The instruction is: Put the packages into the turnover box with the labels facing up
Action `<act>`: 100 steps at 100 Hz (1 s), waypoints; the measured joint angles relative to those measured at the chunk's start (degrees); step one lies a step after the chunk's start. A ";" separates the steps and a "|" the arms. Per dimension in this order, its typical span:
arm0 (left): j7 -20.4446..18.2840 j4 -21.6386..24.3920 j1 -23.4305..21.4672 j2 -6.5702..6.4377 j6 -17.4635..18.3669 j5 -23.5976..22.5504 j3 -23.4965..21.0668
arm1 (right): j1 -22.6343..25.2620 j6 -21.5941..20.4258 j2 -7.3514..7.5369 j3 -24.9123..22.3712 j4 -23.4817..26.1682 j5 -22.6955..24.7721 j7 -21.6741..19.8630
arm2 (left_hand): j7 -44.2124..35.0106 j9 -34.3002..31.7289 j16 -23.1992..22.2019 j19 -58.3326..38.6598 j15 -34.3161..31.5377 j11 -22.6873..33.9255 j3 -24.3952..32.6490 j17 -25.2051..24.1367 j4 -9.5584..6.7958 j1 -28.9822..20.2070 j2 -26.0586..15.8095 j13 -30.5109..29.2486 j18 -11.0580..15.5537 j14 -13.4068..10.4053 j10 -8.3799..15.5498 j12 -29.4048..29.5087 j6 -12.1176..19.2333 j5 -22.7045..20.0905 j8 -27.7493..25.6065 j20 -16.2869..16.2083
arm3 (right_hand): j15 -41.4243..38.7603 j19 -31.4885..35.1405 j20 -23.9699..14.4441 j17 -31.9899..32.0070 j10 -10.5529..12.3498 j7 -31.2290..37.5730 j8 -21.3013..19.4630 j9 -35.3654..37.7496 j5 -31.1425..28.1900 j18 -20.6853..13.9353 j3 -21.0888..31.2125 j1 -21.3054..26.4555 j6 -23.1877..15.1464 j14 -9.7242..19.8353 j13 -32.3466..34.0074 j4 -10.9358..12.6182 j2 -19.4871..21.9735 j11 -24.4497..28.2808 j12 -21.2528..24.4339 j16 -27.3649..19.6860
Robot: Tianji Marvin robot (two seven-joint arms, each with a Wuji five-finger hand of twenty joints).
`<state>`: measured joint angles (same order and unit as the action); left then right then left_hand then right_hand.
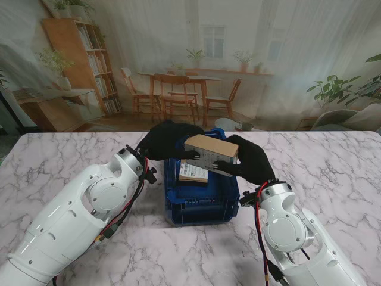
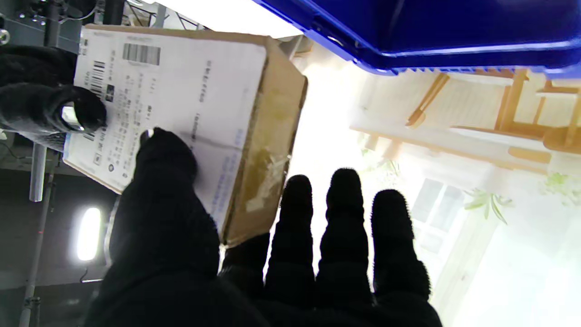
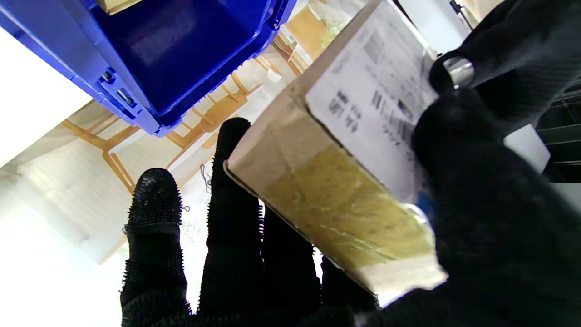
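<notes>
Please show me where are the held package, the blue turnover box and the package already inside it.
held package (image 1: 209, 146): stand view, brown top face.
turnover box (image 1: 199, 208): stand view, near wall.
package inside box (image 1: 193, 173): stand view, its label.

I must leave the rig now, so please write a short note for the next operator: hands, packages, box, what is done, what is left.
Left hand: shut on the cardboard package.
Right hand: shut on the same package, from the other end.
The package is held tilted in the air over the blue box, label turned toward me.
Done: one labelled package lies in the box, label up.
Left: lower this package in with the label up, then release.
</notes>
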<state>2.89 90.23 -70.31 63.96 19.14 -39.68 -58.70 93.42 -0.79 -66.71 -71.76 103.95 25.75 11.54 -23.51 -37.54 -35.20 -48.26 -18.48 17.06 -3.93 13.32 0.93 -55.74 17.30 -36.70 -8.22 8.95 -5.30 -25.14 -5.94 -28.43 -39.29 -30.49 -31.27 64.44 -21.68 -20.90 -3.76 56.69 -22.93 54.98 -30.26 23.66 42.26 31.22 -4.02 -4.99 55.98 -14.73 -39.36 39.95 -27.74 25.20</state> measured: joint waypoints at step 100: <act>4.99 -1.87 1.67 -2.16 2.13 -17.83 1.83 | -5.30 18.09 -2.12 2.96 1.39 -13.15 -0.37 | 24.47 30.28 22.38 19.19 10.84 -18.43 2.06 -10.99 -0.38 21.17 -0.32 28.20 3.06 1.31 -8.86 23.42 -12.10 18.45 34.71 12.77 | -2.78 0.00 0.00 1.99 -5.59 0.07 0.17 3.77 -2.75 2.11 -0.61 2.18 10.05 -3.01 0.82 -0.63 1.85 0.90 -0.60 0.69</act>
<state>7.88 88.36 -68.63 61.80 21.27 -57.51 -56.87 88.12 17.30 -68.84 -68.80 105.34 12.60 11.17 0.97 -7.25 -12.82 -29.06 -7.64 -1.37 -1.87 2.33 0.55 -34.57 16.99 -8.50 -5.16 10.26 -14.16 -1.72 -18.04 -9.98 -4.58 -17.72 -34.05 64.44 -21.68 -18.91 -9.35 56.77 -22.76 58.75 -33.01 25.77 41.65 33.40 6.03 -8.00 56.81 -15.36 -37.51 40.85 -28.34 25.89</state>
